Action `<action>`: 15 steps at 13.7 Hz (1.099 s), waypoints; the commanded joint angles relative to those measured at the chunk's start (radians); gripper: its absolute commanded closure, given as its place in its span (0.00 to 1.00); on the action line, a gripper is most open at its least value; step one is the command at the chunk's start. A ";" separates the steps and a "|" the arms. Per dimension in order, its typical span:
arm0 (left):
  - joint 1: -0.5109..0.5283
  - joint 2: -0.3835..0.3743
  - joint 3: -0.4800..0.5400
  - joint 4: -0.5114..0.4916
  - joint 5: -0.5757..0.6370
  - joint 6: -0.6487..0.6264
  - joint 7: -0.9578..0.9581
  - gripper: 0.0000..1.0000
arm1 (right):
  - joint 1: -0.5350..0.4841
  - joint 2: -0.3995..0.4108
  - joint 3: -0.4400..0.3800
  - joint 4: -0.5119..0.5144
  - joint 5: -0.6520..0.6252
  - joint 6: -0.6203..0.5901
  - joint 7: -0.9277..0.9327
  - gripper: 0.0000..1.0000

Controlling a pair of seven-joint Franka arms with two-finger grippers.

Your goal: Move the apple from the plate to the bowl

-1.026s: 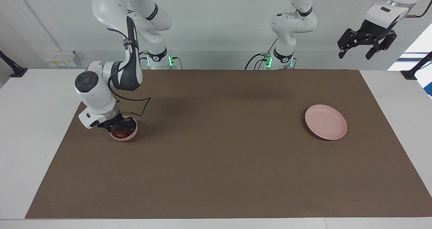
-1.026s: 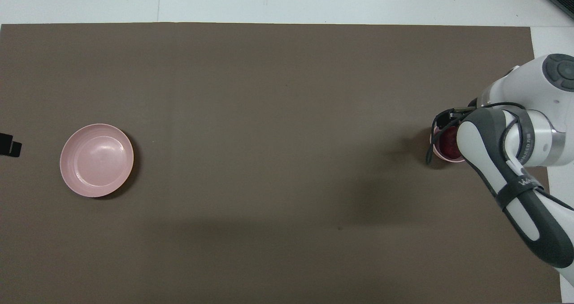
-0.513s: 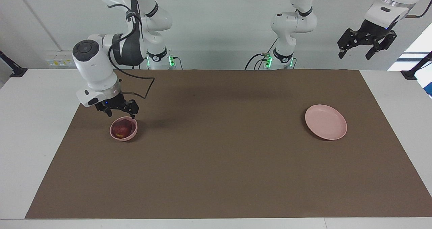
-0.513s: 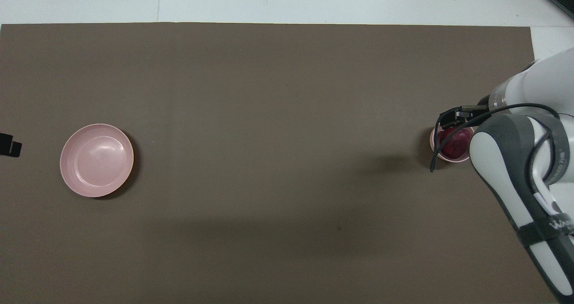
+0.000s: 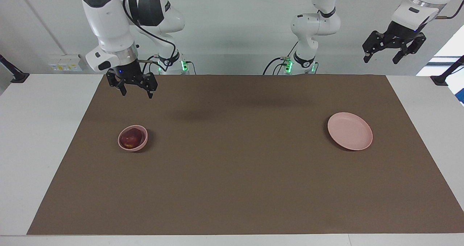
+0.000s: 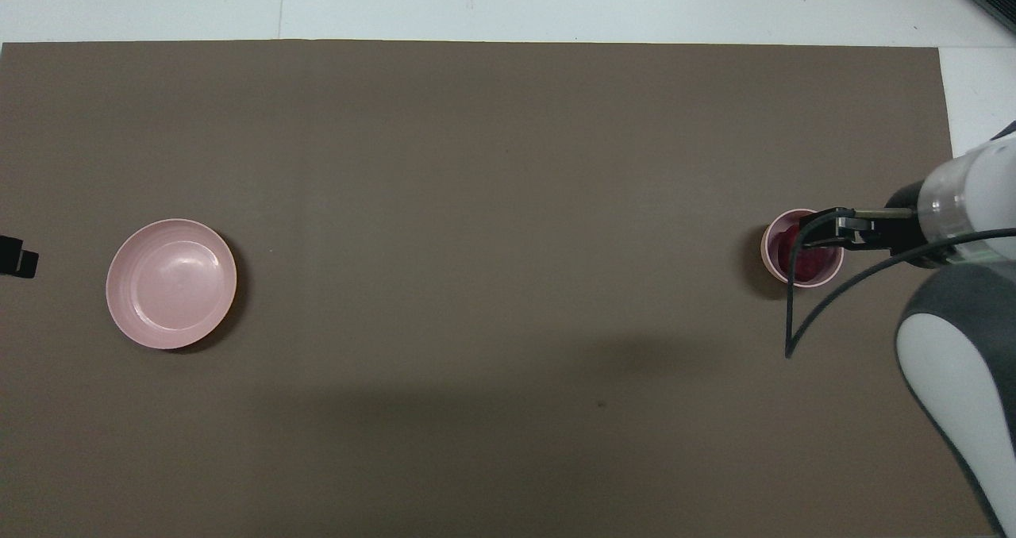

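Note:
The dark red apple [image 5: 131, 139] [image 6: 803, 257] lies inside the small pink bowl [image 5: 142, 145] [image 6: 768, 244] toward the right arm's end of the table. High above the bowl hangs my right gripper [image 5: 136, 90], open with nothing between its fingers; from overhead its tip overlaps the bowl. The flat pink plate [image 5: 349, 131] [image 6: 171, 283] sits bare toward the left arm's end. My left gripper [image 5: 382, 58] waits open, raised high past that end of the mat.
A brown mat [image 5: 232, 180] covers most of the white table [image 5: 36, 130]. A black cable [image 6: 802, 316] loops down from the right wrist over the mat beside the bowl.
My right gripper has risen from down in the bowl to high above it, leaving the apple inside. The left arm has not moved.

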 commanded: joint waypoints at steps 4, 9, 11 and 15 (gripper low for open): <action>0.003 0.001 0.002 0.019 -0.008 -0.025 -0.006 0.00 | -0.027 0.006 -0.013 0.184 -0.003 -0.203 -0.115 0.00; 0.003 0.001 0.002 0.019 -0.008 -0.025 -0.006 0.00 | -0.078 -0.023 -0.013 0.161 0.024 -0.240 -0.134 0.00; 0.003 0.001 0.000 0.019 -0.008 -0.025 -0.006 0.00 | -0.081 -0.021 -0.013 0.163 0.041 -0.239 -0.135 0.00; 0.003 0.001 0.000 0.019 -0.008 -0.025 -0.006 0.00 | -0.081 -0.020 -0.013 0.237 0.044 -0.338 -0.184 0.00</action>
